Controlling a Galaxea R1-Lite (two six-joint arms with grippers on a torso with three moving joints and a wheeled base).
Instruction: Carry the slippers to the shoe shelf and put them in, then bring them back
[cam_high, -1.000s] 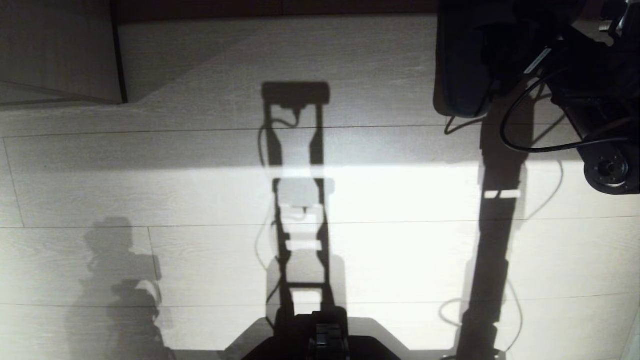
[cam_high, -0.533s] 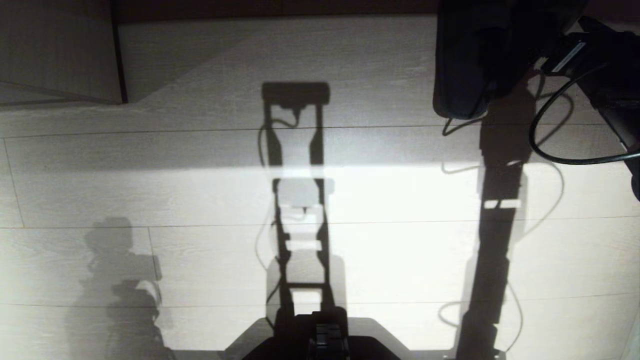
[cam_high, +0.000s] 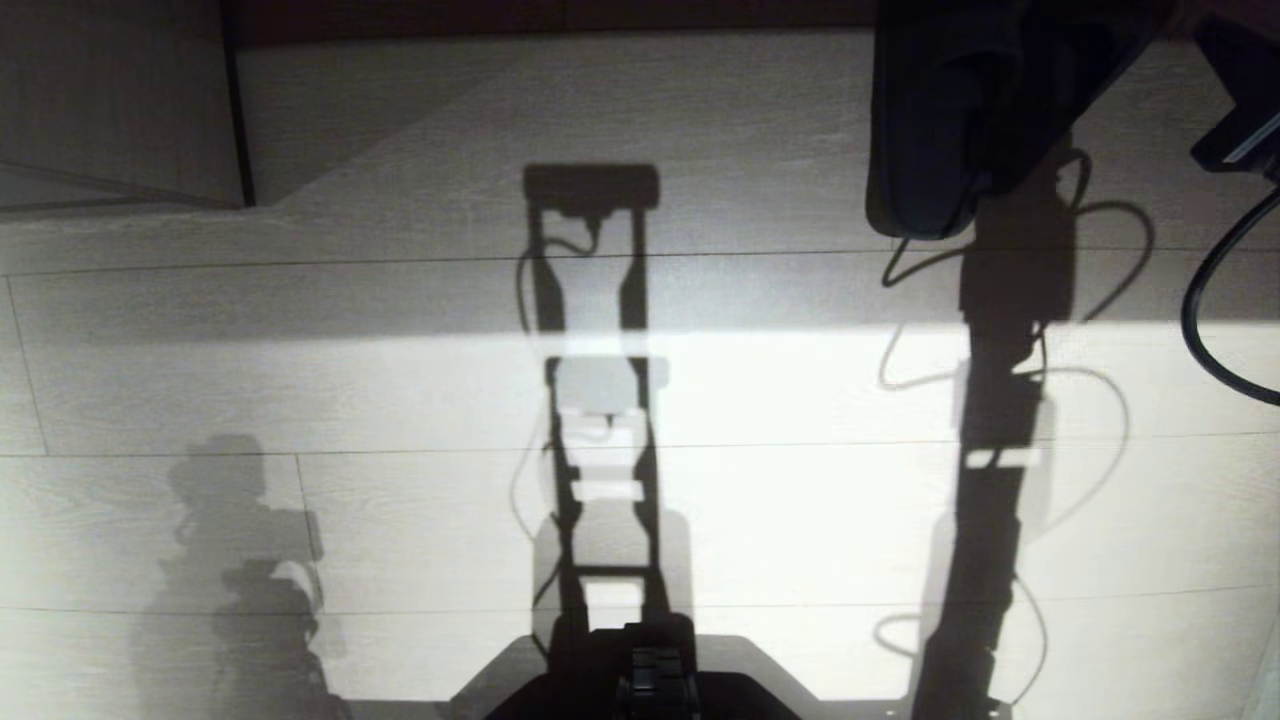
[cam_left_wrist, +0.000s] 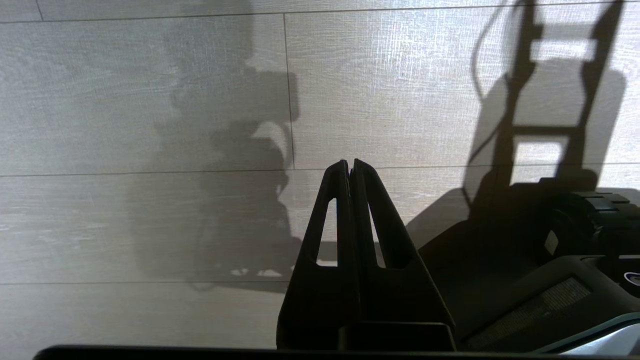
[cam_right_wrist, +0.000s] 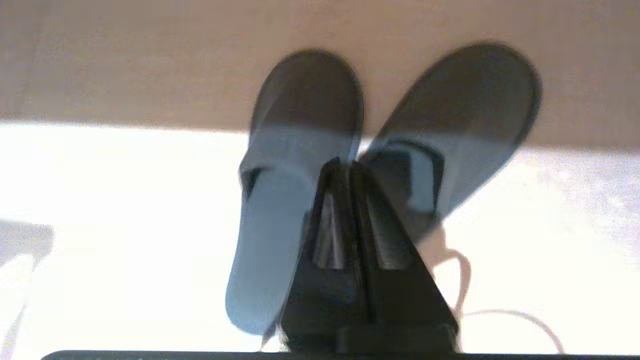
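The right gripper (cam_right_wrist: 350, 162) has its fingers pressed together with nothing between them, its tips poised above the inner edges of the slippers (cam_right_wrist: 300, 150), which lie on the pale wood-grain floor (cam_high: 300, 380). The pair sits side by side with the rounded toes pointing away from the wrist camera and fanned slightly apart (the toes lie in shade, the open heel ends in bright light). In the head view the slippers (cam_high: 930, 120) show as a dark mass at the upper right of the floor, clear of the black right arm, whose cable (cam_high: 1215, 330) loops down at the right edge. The left gripper (cam_left_wrist: 350, 167) hangs low over the floor beside the robot's dark base (cam_left_wrist: 525, 250), its fingers likewise closed flat against each other and empty. Long shadows of the robot's frame fall across the planks.
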